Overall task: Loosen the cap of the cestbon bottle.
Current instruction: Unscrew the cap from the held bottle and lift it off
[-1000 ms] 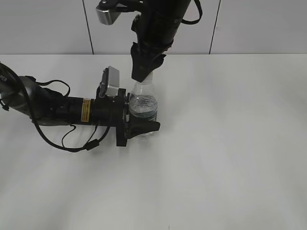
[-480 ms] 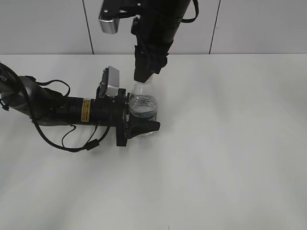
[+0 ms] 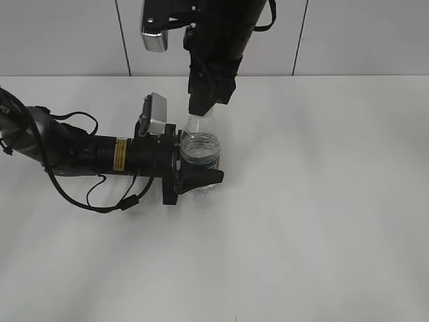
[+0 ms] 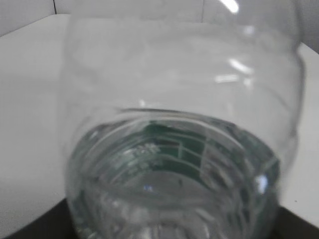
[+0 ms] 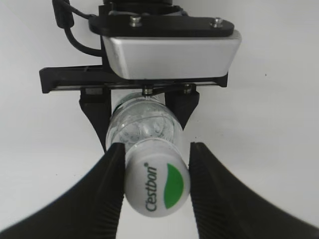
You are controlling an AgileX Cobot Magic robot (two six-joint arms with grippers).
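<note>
Right wrist view: cap [image 5: 157, 188] between fingers [image 5: 110, 185].

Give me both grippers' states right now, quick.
Left gripper: shut on the cestbon bottle.
Right gripper: fingers flank the cap; contact cannot be told.

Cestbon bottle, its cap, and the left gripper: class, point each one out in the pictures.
cestbon bottle [image 3: 200, 149]: exterior view, on its clear ribbed body.
cap [image 5: 158, 188]: right wrist view, on its white top by the lettering.
left gripper [image 3: 195, 178]: exterior view, on the near black finger beside the bottle.
</note>
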